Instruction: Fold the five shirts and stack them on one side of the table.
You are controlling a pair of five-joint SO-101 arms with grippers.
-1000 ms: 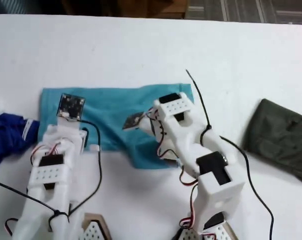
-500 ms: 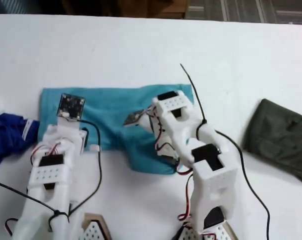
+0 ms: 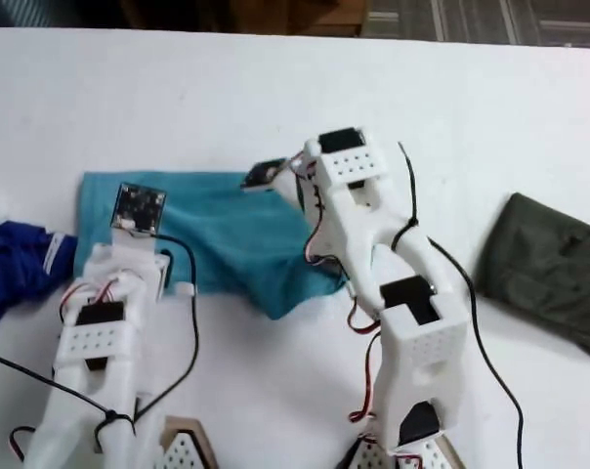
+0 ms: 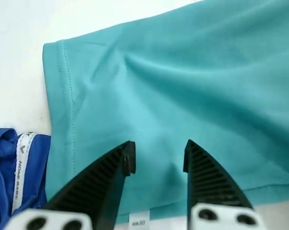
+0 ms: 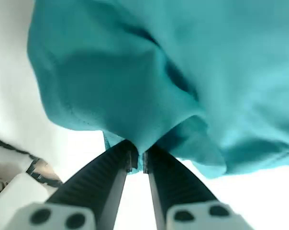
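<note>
Right gripper (image 5: 136,160) farther back with shirt (image 3: 217,230) (hem, perhaps)

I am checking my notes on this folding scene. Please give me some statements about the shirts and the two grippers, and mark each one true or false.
1. The right gripper is shut on a fold of the teal shirt. True.
2. The left gripper is shut on the blue shirt. False: it is open, with its fingers over the teal shirt.
3. A dark green shirt lies on the table, apart from the teal shirt. True.
4. The blue shirt lies on top of the teal shirt. False: it lies beside the teal shirt, at the table's left edge in the high view.
</note>
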